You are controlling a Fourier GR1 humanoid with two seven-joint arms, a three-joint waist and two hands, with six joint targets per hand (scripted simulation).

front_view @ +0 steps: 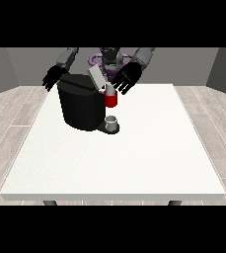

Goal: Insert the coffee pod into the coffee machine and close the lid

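the black hand at the view's right (126, 79) hangs right above the coffee machine's front, fingers spread out and pointing down toward the camera, pretty much relaxed and wide open. i don't see anything held in it. its fingertips sit just above a red thing at the machine (110, 100), close to it, though i can't tell whether they actually touch.

the other black hand at the view's left (53, 77) is up by the back left corner of the machine, fingers splayed out too, nothing in it, and it looks apart from the machine body.

the big black rounded coffee machine (82, 106) stands on the large white counter (134, 158), toward the far side and a bit left of the middle. its light grey flat lid (96, 77) is tilted up at an angle over the top, so it's open, sitting between the two hands.

under the red thing there's a small grey cup-shaped thing (112, 122) standing on the machine's dark base plate at the front. i honestly can't tell if that's the coffee pod or just a cup that belongs to the machine, so i'm calling it a grey thing. beyond that i can't plainly pick out the pod anywhere.

the robot's grey torso (109, 58) shows small behind the machine, arms reaching forward on both sides.
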